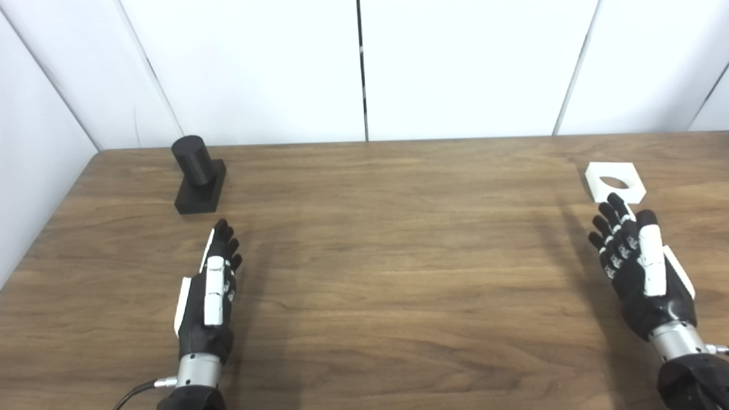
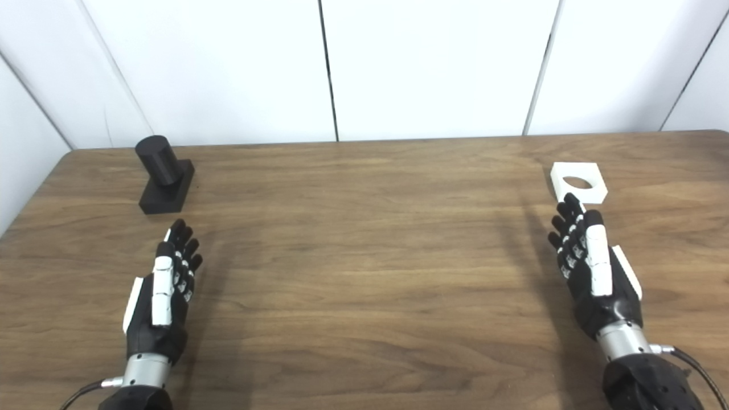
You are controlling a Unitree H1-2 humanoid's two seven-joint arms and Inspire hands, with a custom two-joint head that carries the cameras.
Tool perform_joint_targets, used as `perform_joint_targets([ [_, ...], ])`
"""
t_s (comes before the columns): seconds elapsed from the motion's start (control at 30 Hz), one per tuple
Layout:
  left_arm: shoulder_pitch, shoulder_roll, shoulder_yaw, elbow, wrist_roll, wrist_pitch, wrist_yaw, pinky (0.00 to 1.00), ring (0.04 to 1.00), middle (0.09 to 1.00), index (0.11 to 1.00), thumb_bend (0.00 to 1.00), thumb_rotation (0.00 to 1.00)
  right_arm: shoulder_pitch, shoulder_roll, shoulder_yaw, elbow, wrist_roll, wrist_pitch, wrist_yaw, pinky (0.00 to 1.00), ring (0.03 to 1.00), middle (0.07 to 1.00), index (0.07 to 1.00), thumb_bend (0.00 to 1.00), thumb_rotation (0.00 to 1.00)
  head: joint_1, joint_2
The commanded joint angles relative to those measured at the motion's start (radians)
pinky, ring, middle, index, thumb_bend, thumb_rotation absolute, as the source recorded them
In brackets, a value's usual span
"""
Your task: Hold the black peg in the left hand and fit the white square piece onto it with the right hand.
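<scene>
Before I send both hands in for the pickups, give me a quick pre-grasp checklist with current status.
1. Left hand empty, fingers apart: ok.
2. Right hand empty, fingers apart: ok.
3. Black peg upright on its base, beyond the left hand, untouched: ok.
4. White square piece flat on the table, hole up: ok.
5. Right fingertips clear of the piece: ok; they are above it, though they overlap its near edge in both views.
6. Path between left hand and peg free of objects: ok.

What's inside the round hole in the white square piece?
Nothing is in it. Through the hole in the white square piece you see only the brown wooden table it lies flat on. The table under the white rim is covered, so that part cannot be seen.
</scene>
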Motion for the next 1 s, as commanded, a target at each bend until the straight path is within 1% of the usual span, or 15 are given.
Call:
perform_joint_targets([
  [0.0,-0.023,0.004,0.0,-0.053,0.007,-0.01,0.008,1.0,1.0,1.0,1.0,0.6,0.95,-0.028,-0.011,-0.001,-0.02,0.011,-0.031,0.011,1.0,1.0,1.0,1.0,0.51,1.0,0.001,0.0],
  [0.1,-0.027,-0.001,-0.002,-0.059,0.02,-0.004,0.018,1.0,1.0,0.999,1.0,0.58,0.95,-0.03,-0.008,0.0,-0.018,0.008,-0.03,0.008,1.0,1.0,1.0,1.0,0.52,1.0,0.004,-0.004],
  [0.2,-0.034,-0.003,-0.006,-0.063,0.028,0.005,0.028,1.0,1.0,0.999,1.0,0.6,0.86,-0.033,-0.007,-0.001,-0.014,0.008,-0.03,0.006,1.0,1.0,1.0,1.0,0.53,1.0,0.01,-0.006],
  [0.27,-0.039,-0.002,-0.009,-0.062,0.045,0.008,0.034,1.0,1.0,1.0,1.0,0.58,0.8,-0.034,-0.009,-0.002,-0.01,0.012,-0.033,0.009,1.0,1.0,1.0,1.0,0.52,1.0,0.014,-0.007],
  [0.33,-0.047,-0.005,-0.011,-0.062,0.09,0.012,0.057,1.0,1.0,0.996,1.0,0.57,0.75,-0.036,-0.011,-0.004,-0.004,0.014,-0.037,0.013,1.0,1.0,1.0,1.0,0.52,1.0,0.018,-0.01],
  [0.4,-0.059,-0.013,-0.014,-0.073,0.184,0.047,0.104,1.0,0.988,0.982,1.0,0.58,0.66,-0.035,-0.014,-0.005,-0.003,0.013,-0.037,0.013,1.0,1.0,1.0,1.0,0.53,1.0,0.023,-0.01],
  [0.43,-0.065,-0.018,-0.017,-0.084,0.245,0.078,0.132,1.0,0.979,0.973,0.992,0.6,0.63,-0.035,-0.015,-0.006,-0.002,0.015,-0.038,0.014,1.0,1.0,1.0,1.0,0.54,1.0,0.026,-0.012],
  [0.5,-0.087,-0.039,-0.015,-0.103,0.35,0.151,0.191,1.0,0.969,0.967,0.988,0.61,0.58,-0.036,-0.013,-0.014,0.005,0.034,-0.042,0.021,1.0,1.0,1.0,1.0,0.54,1.0,0.026,-0.013],
  [0.53,-0.105,-0.049,-0.011,-0.108,0.402,0.189,0.222,0.99,0.96,0.961,0.989,0.63,0.51,-0.037,-0.011,-0.018,0.009,0.045,-0.046,0.025,1.0,1.0,1.0,1.0,0.54,1.0,0.027,-0.016],
  [0.6,-0.144,-0.054,-0.009,-0.108,0.501,0.24,0.27,0.95,0.944,0.959,0.994,0.68,0.43,-0.039,-0.01,-0.021,0.017,0.062,-0.054,0.032,1.0,1.0,1.0,1.0,0.54,1.0,0.03,-0.017],
  [0.63,-0.164,-0.052,-0.01,-0.107,0.548,0.268,0.287,0.91,0.931,0.954,0.991,0.7,0.41,-0.04,-0.01,-0.021,0.019,0.063,-0.057,0.033,1.0,1.0,1.0,1.0,0.54,1.0,0.033,-0.017],
  [0.67,-0.18,-0.052,-0.009,-0.108,0.579,0.294,0.296,0.86,0.92,0.951,0.985,0.73,0.41,-0.04,-0.01,-0.021,0.02,0.063,-0.058,0.032,1.0,1.0,1.0,1.0,0.54,1.0,0.033,-0.017],
  [0.77,-0.238,-0.06,0.009,-0.11,0.649,0.362,0.29,0.8,0.923,0.975,0.988,0.76,0.41,-0.043,-0.011,-0.022,0.029,0.057,-0.064,0.031,1.0,1.0,1.0,1.0,0.54,1.0,0.043,-0.018],
  [0.9,-0.318,-0.082,0.059,-0.053,0.81,0.371,0.276,0.78,0.907,0.971,0.978,0.77,0.39,-0.047,-0.01,-0.022,0.037,0.051,-0.069,0.027,1.0,1.0,1.0,1.0,0.55,1.0,0.056,-0.02],
  [0.97,-0.359,-0.1,0.1,-0.014,0.891,0.372,0.251,0.83,0.936,0.981,0.978,0.78,0.39,-0.046,-0.01,-0.02,0.042,0.048,-0.073,0.027,1.0,1.0,1.0,1.0,0.56,1.0,0.059,-0.02],
])
